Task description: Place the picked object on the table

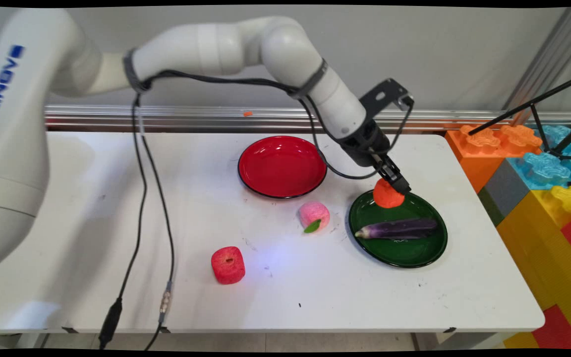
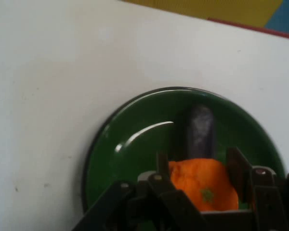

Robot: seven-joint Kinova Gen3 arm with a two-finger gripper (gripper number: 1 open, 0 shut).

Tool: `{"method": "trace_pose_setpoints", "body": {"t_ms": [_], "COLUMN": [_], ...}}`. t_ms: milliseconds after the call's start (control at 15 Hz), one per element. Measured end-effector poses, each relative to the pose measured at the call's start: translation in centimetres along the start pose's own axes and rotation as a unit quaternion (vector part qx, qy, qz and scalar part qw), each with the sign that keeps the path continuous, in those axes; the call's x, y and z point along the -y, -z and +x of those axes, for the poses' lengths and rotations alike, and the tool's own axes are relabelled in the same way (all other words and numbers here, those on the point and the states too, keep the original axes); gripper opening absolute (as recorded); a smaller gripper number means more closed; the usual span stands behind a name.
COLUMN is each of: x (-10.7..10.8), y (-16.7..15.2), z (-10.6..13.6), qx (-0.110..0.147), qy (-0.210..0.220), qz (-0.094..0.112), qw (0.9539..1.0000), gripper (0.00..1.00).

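**A robot lab's test bench**

The place reads as a robotics lab. A bare white table [image 1: 92, 208] stands against a plain wall with an aluminium rail [image 1: 166, 118]. Right of the gripper are oversized toy building blocks [image 1: 538, 188] and a black tripod [image 1: 538, 106]; foam play food sits left of it.

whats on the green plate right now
A purple eggplant lies across the green plate. The gripper holds an orange toy fruit over the plate's far rim; it is not touching the plate. The plate beneath the eggplant is covered.
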Motion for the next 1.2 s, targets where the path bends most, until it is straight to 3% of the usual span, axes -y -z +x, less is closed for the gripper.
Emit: {"method": "trace_pose_setpoints", "body": {"t_ms": [133, 333, 533, 867, 1200], "x": [-1.0, -3.5, -6.4, -8.5, -7.9], "y": [1.8, 4.2, 6.1, 6.8, 4.5], "z": [-0.6, -2.1, -5.1, -9.5, -14.0], "qx": [0.000, -0.001, 0.020, 0.049, 0.080], "qy": [0.006, 0.006, -0.007, -0.051, -0.088], "qz": [-0.006, -0.036, -0.057, -0.061, -0.055], "qw": [1.0000, 0.9993, 0.9982, 0.9956, 0.9914], "gripper": [0.00, 0.00, 0.00, 0.00, 0.00]}}
